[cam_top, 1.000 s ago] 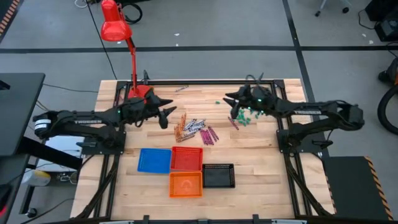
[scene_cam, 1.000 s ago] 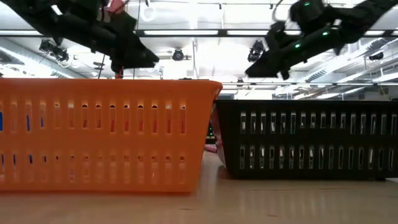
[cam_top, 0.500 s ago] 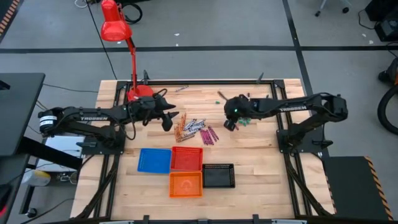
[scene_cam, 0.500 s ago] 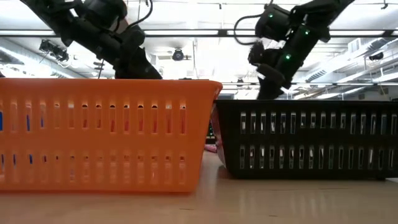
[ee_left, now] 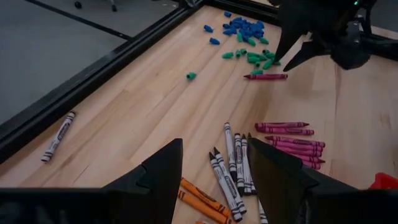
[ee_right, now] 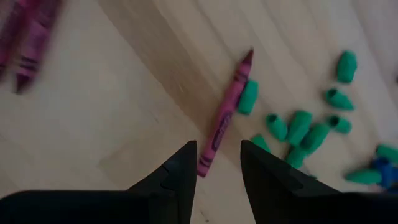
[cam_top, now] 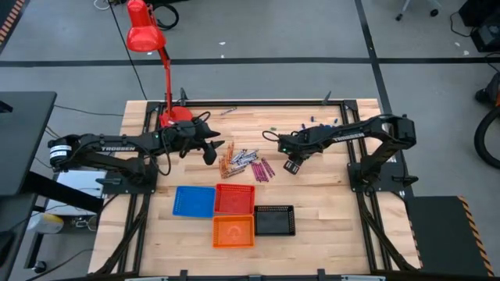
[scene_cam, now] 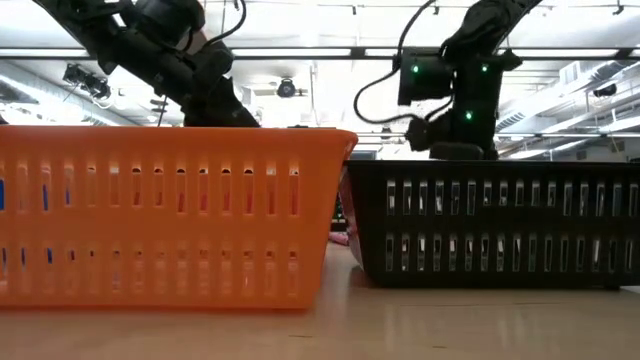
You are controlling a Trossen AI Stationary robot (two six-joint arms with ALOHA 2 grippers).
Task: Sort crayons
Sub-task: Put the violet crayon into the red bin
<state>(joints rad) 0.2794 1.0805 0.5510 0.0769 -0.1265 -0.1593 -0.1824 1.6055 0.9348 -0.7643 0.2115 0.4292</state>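
The crayons [cam_top: 246,162] lie loose on the wooden table in orange, grey and magenta groups. In the left wrist view the grey crayons [ee_left: 233,162] lie between orange crayons [ee_left: 199,199] and magenta crayons [ee_left: 289,137]. My left gripper [cam_top: 209,148] hovers open just left of the pile, its fingers [ee_left: 168,171] slanting down over the grey ones. One magenta crayon [ee_right: 224,118] lies apart beside the green bits [ee_right: 298,127]. My right gripper [ee_right: 216,165] points down, open, just above that crayon's near end, touching nothing.
Blue tray [cam_top: 194,200], red tray [cam_top: 234,197], orange tray [cam_top: 233,231] and black tray [cam_top: 274,220] stand together near the front edge. Blue bits [ee_left: 242,26] lie beyond the green ones. A lone grey crayon [ee_left: 57,135] lies by the far rail. A red lamp [cam_top: 168,117] stands at the back left.
My right gripper has swung from the green bits toward the table's near edge, dropped lower, and tipped from nearly level to pointing down over the lone magenta crayon. Its fingers have kept the same gap.
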